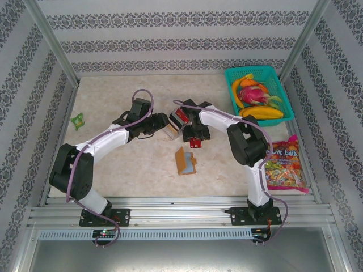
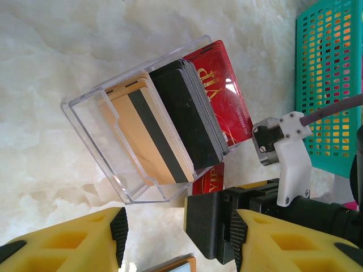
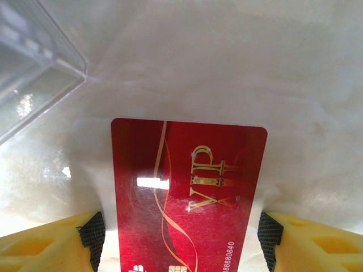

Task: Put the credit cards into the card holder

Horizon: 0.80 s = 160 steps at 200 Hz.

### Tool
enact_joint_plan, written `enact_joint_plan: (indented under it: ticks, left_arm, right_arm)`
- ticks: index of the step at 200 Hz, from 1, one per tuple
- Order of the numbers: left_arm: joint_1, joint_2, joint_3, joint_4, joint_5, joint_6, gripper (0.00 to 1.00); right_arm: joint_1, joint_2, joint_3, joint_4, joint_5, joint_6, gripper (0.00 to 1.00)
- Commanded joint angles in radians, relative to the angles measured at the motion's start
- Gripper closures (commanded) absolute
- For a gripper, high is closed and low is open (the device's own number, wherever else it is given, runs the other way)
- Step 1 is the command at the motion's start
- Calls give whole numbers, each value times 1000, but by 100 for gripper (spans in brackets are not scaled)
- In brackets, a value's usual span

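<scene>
A clear plastic box (image 2: 91,122) lies tilted on the marble table, with tan, black and red credit cards (image 2: 181,113) stacked inside. Another red VIP card (image 3: 187,187) rests flat on the table between the fingers of my right gripper (image 3: 181,238). That gripper is open, with a gap on each side of the card. My left gripper (image 2: 178,229) is open just left of the box and holds nothing. From above, the grippers (image 1: 164,126) (image 1: 193,139) are on opposite sides of the box (image 1: 177,118). The orange-tan card holder (image 1: 185,161) lies nearer the arms' bases, apart from both.
A green basket (image 1: 286,107) of fruit stands at the back right, its mesh wall (image 2: 329,85) well away from the box. A colourful candy bag (image 1: 283,164) lies at the right edge. A small green toy (image 1: 77,119) sits at the far left.
</scene>
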Motion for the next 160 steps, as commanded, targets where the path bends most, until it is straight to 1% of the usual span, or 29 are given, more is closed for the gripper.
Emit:
enact_joint_plan:
  ticks: [1, 28, 54, 76, 121, 160]
  left_arm:
    - [10, -28, -20, -27, -22, 0, 46]
    - [9, -31, -19, -29, -24, 0, 46]
    - [10, -29, -16, -30, -21, -1, 46]
    - [10, -26, -14, -27, -18, -1, 46]
    - [10, -33, -17, -30, -20, -1, 45]
    - [9, -30, -13, -32, -20, -1, 45]
  right_arm:
    - [9, 57, -13, -41, 19, 20, 27]
    - [2, 61, -43, -31, -4, 25, 31]
    - [2, 71, -37, -52, 42, 20, 38]
    - [15, 97, -26, -62, 68, 26, 37]
    - [9, 127, -57, -38, 50, 31, 36]
    - [2, 82, -26, -59, 66, 13, 39]
